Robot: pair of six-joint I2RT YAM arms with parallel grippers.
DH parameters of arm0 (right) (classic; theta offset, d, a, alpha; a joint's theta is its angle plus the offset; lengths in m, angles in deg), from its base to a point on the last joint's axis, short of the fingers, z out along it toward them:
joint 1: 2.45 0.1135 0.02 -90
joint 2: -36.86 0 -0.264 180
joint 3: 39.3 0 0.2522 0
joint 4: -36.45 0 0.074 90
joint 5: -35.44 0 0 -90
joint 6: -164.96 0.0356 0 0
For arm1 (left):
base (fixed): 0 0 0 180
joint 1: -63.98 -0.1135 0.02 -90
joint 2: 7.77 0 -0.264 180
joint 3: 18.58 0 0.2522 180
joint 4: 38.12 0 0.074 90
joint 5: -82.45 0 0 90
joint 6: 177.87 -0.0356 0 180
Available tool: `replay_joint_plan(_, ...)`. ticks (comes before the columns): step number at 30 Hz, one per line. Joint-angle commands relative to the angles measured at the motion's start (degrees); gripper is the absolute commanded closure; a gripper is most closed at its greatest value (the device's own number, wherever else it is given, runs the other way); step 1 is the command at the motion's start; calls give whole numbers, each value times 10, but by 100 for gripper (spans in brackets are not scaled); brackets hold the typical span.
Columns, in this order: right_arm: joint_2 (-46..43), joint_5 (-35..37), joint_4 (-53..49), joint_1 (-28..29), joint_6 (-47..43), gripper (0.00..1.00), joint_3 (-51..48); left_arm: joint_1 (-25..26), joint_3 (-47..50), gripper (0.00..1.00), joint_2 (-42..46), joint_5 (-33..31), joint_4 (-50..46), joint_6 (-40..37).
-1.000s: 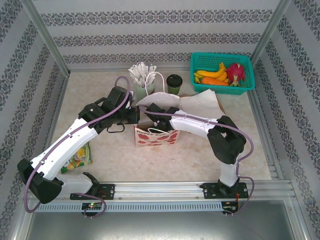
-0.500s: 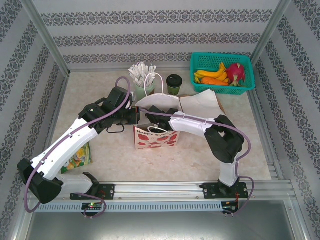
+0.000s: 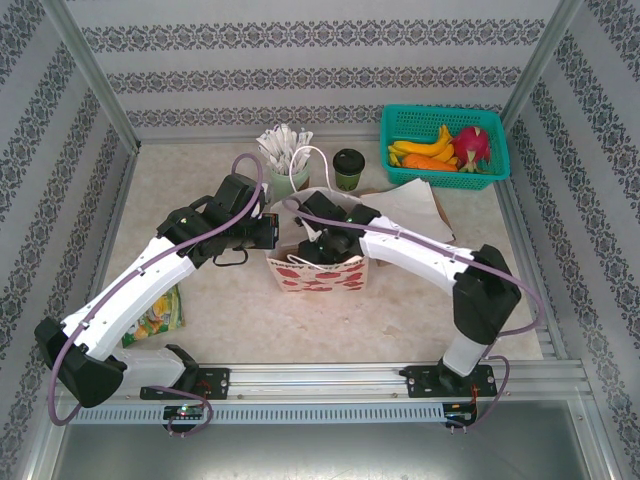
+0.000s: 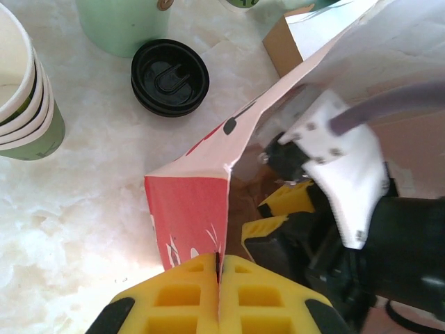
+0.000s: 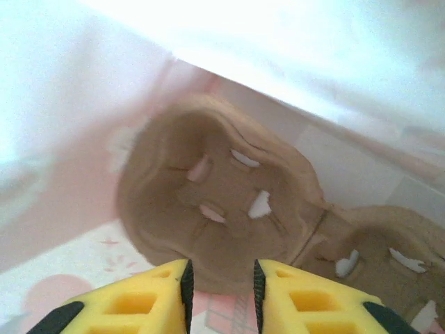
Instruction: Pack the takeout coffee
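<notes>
The left end effector (image 4: 218,270) is clamped on the rim of the paper bag (image 4: 189,209), likely to hold it wide while the right end effector (image 5: 221,282), slightly apart and empty, hangs inside above the pulp carrier (image 5: 215,202), and the takeout coffee (image 3: 348,166) waits on the desk (image 3: 230,310) behind.

Top cam: fixed, high behind my bases, tilted down over the whole table (image 3: 400,310), far off. Left wrist cam: looks down past my left gripper (image 4: 219,268), close on the paper bag (image 4: 186,209) edge, tabletop beyond. Right wrist cam: inside that bag, past my right gripper (image 5: 221,278), very near a brown pulp carrier (image 5: 222,202), blurry. Overlap: bag in all three; left wrist cam also catches my right arm (image 4: 341,174) in the bag mouth.
</notes>
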Motion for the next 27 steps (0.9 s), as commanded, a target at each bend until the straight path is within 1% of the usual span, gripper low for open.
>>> replay_joint_plan(1,-30,-9,-12,-4,-17,64,16,-8,0,100,14,-5,-4,-22)
replay_joint_plan(4,-57,-10,2,-10,-14,60,16,-8,-1,100,14,-1,-6,-26)
replay_joint_plan(8,-91,-49,27,-21,-24,54,16,-8,-2,100,14,-1,-10,-29)
replay_joint_plan(13,-144,-56,86,-25,-53,44,-2,-8,-5,100,13,-1,-12,-35)
replay_joint_plan(16,-182,-57,121,-30,-70,33,-15,-8,-6,100,13,2,-16,-37)
replay_joint_plan(17,-195,-61,132,-32,-78,31,-18,-8,-6,100,13,6,-14,-36)
replay_joint_plan(18,-204,-63,140,-33,-87,25,-20,-8,-6,100,13,10,-11,-35)
replay_joint_plan(19,-213,-62,147,-34,-95,21,-23,-8,-7,100,13,11,-11,-35)
replay_joint_plan(20,-222,-55,152,-35,-99,9,-24,-8,-9,100,11,11,-13,-37)
replay_joint_plan(21,-230,-53,159,-36,-105,4,-27,-8,-11,100,9,10,-15,-38)
replay_joint_plan(22,-236,-54,159,-37,-112,2,-27,-8,-13,100,8,8,-17,-39)
replay_joint_plan(27,-267,-52,158,-60,-157,2,-43,-8,-19,100,5,10,-23,-45)
